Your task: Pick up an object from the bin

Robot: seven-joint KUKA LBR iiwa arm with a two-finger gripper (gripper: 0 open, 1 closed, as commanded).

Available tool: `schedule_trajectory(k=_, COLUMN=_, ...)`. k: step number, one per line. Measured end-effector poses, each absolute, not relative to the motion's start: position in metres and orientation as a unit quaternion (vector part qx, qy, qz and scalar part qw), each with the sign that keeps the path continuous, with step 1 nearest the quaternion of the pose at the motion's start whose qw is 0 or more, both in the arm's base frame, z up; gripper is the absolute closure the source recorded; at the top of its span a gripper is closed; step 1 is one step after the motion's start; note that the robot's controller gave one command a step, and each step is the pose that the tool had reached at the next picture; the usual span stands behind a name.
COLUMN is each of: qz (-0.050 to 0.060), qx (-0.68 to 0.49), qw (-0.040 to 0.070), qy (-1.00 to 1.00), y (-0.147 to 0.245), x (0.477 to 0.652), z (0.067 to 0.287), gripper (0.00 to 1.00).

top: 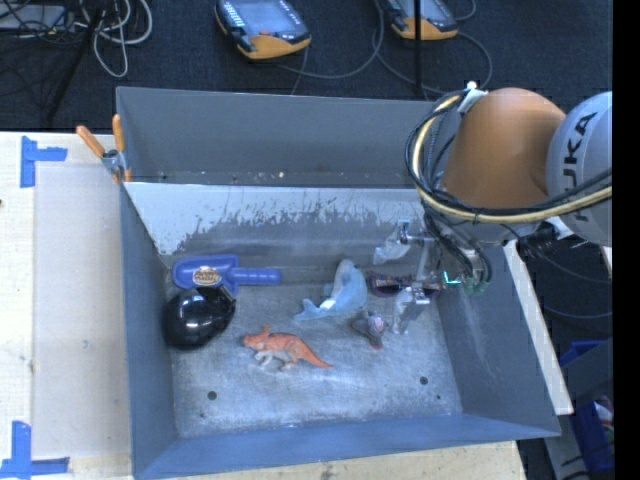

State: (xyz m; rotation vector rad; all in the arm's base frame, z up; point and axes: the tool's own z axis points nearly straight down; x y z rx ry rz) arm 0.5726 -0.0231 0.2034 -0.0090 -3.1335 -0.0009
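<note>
The pincer (405,290) hangs low on the right of the bin (300,148), just beside a small dark lump (371,328) and a pale blue shark toy (338,296), probably the nearest candidates. Whether it is apart or together cannot be told.

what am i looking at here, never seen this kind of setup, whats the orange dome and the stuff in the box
One camera looks down into a grey metal bin. The orange dome with cables is part of a robot arm reaching in from the right, meant to pick one thing up. Its tool hangs low at the bin's right side, beside a pale blue fish toy and a small dark piece. Further left lie an orange dinosaur, a black round thing and a blue handle. Whether anything is held, I can't tell.
</note>
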Motion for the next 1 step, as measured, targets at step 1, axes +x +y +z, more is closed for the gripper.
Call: schedule_trajectory(k=1, qz=0.000, qx=-0.003, qw=0.003, qy=-1.000, y=-0.0231, x=0.5731, z=0.2055, gripper=0.00)
